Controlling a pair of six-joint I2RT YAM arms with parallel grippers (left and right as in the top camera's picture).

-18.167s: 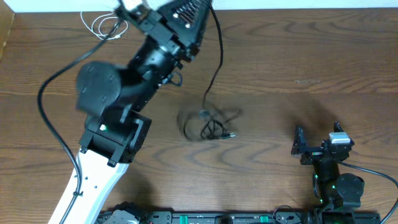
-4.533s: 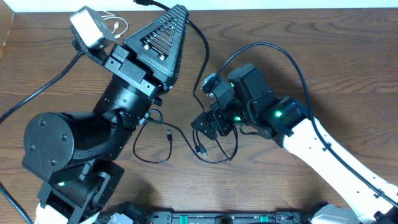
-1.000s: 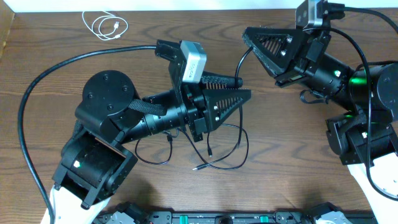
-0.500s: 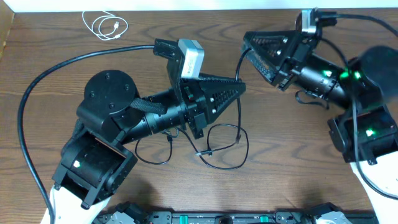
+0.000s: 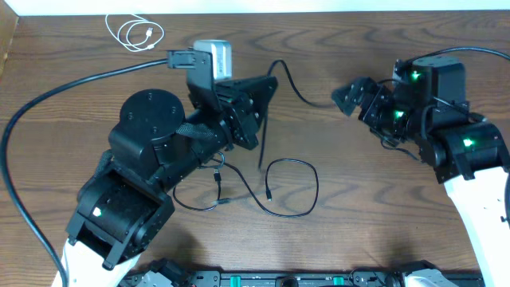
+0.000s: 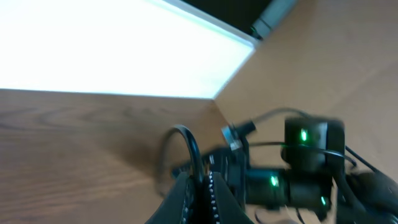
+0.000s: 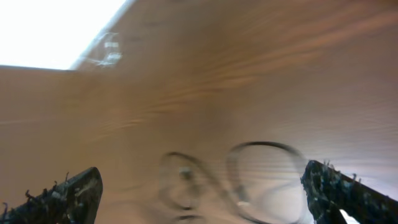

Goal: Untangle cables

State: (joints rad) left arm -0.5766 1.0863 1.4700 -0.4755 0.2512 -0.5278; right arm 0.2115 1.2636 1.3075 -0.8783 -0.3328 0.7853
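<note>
Overhead: the left gripper (image 5: 267, 82) is seen closed on the lifted black cable (image 5: 263, 143), which is raised off the worktop (image 5: 382, 215); one end is hung down, the rest is arched towards the right gripper (image 5: 344, 96), whose jaws are spread wide with nothing between them; black loops (image 5: 316, 185) are laid flat below both grippers; the white cable (image 5: 134, 33) is coiled well apart at the far left corner.

Left wrist: the pinch itself is shown here too; the cable (image 6: 186, 144) is clamped between the shut fingers (image 6: 214, 194).

Right wrist: the parted fingers (image 7: 65, 194) are confirmed empty; blurred loops (image 7: 261, 177) are seen beneath.
</note>
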